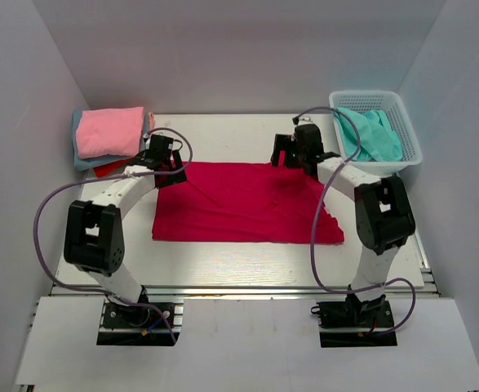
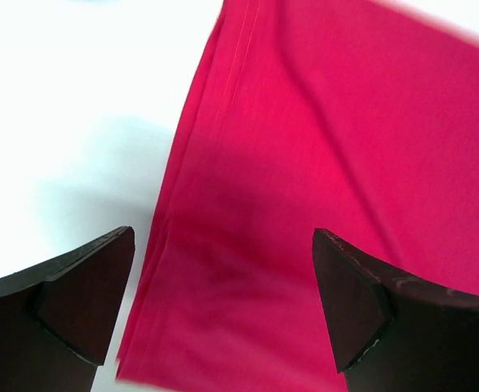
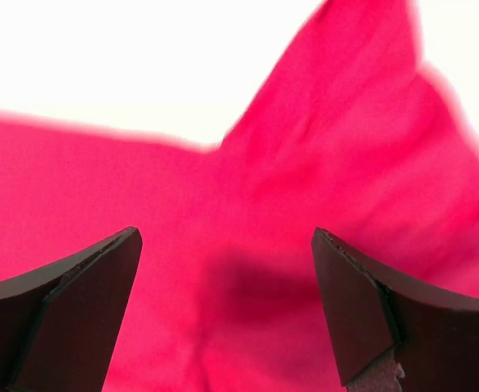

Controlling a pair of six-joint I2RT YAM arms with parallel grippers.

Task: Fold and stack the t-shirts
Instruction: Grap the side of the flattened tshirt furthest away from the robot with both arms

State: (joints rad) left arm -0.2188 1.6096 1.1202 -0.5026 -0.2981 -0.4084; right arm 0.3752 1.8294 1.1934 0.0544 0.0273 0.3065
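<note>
A crimson-magenta t-shirt (image 1: 243, 202) lies spread flat in the middle of the table, folded into a wide rectangle. My left gripper (image 1: 170, 167) is open and empty over its far left corner; the left wrist view shows the layered left edge of the cloth (image 2: 304, 180) between the fingers (image 2: 88, 294). My right gripper (image 1: 292, 158) is open and empty over the far right edge; the right wrist view shows the cloth (image 3: 304, 245) with a sleeve sticking out beyond it. A folded light pink t-shirt (image 1: 108, 131) tops a stack at the far left, over grey-blue and red ones.
A white mesh basket (image 1: 410, 135) at the far right holds a teal t-shirt (image 1: 372, 135). Grey walls close in the table on the left, back and right. Purple cables loop from both arms.
</note>
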